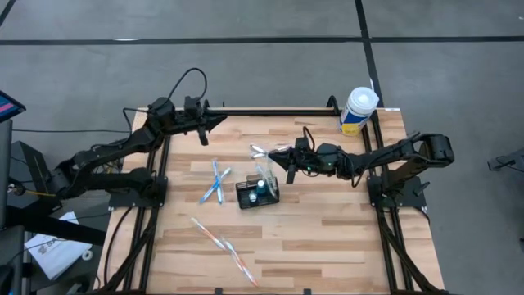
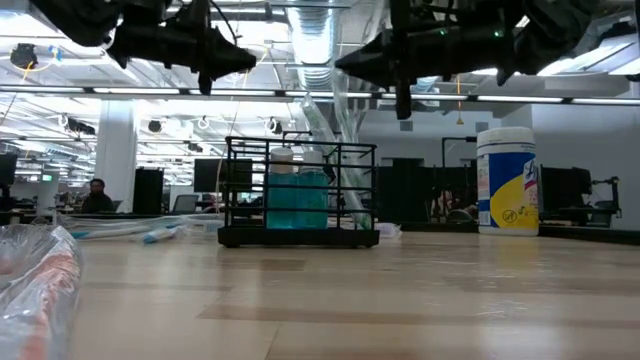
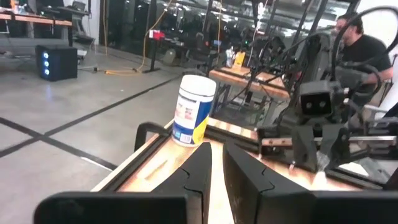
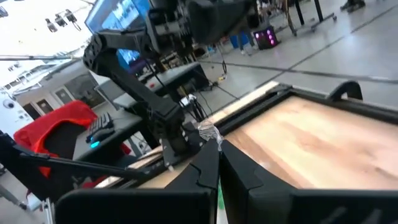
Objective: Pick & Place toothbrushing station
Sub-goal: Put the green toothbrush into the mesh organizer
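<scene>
Black mesh basket (image 1: pixel 258 194) was seen mid-table, the right gripper (image 1: pixel 288 174) held pressed together just beside it, the left gripper (image 1: pixel 206 135) nearly closed, empty, farther off.

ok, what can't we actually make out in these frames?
- Contents of the basket: high view too small; in the low view its mesh screens a teal item.
- Packaged brushes: too small to read in the high view.
- Near-left wrapped item: low view, blurred and cut by the edge.
- Wipes tub label: unreadable.
</scene>
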Robot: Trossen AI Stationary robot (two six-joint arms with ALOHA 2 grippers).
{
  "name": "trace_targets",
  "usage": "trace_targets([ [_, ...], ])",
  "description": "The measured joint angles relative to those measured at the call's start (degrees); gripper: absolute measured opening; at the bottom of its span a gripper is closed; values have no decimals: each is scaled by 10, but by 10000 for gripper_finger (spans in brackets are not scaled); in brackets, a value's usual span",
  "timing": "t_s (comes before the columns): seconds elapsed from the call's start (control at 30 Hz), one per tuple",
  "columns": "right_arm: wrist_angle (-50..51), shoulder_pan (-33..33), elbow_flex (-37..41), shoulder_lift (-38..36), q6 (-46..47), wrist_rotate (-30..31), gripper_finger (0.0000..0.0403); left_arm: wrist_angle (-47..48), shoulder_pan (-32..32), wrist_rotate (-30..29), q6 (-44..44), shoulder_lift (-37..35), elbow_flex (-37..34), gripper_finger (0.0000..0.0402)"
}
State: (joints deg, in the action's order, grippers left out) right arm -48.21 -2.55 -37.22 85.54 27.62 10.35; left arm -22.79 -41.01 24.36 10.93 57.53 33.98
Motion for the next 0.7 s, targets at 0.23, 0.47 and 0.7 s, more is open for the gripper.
trace_targets([
  [0.23, -72, -10, 9, 0, -49, -9, 0, -10, 0, 0, -4, 27, 0, 34],
  [0.47, -62, -22, 9, 0, -84, -61, 0, -18, 0, 0, -17, 30, 0, 34],
  [0.7, -46, -15, 16, 0, -105, -78, 0, -18, 0, -4, -24, 30, 0, 34],
])
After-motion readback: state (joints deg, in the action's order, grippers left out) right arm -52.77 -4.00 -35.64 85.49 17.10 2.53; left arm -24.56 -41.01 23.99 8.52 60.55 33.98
